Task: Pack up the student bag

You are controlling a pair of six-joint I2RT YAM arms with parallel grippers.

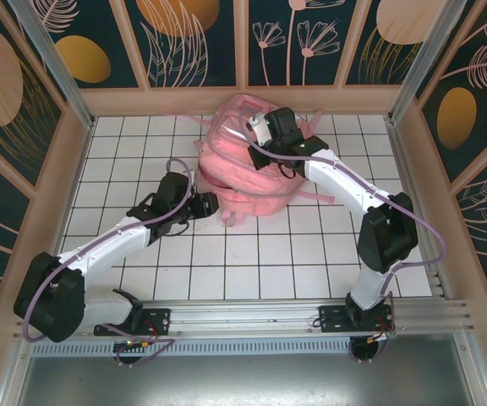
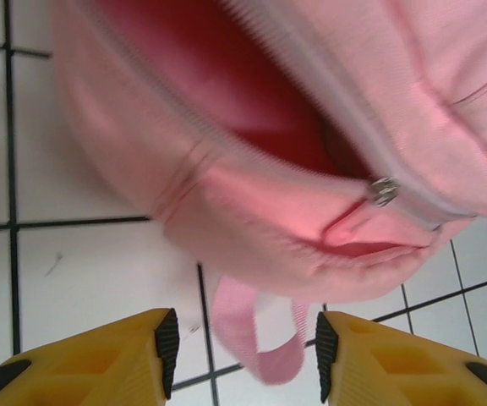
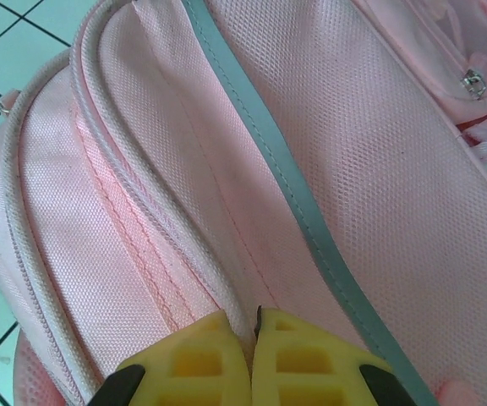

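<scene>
From above, the large pink backpack (image 1: 227,161) lies far-centre on the white tiled table (image 1: 294,254), with the right gripper (image 1: 254,135) on top of it and the left gripper (image 1: 212,204) at its near-left edge. At the left wrist, the yellow fingers (image 2: 117,359) are half open and hold nothing, facing the backpack's (image 2: 311,228) unzipped mouth. At the right wrist, the fingers (image 3: 201,355) are pinched nearly together on a ridge of backpack (image 3: 379,169) fabric.

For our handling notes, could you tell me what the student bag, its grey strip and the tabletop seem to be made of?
Student bag: pink woven fabric, probably nylon or polyester; fine mesh-like weave and slight sheen. Grey strip: smooth tape, perhaps reflective vinyl; no weave visible. Tabletop: white squares with dark lines, tile or printed grid, unclear.
</scene>
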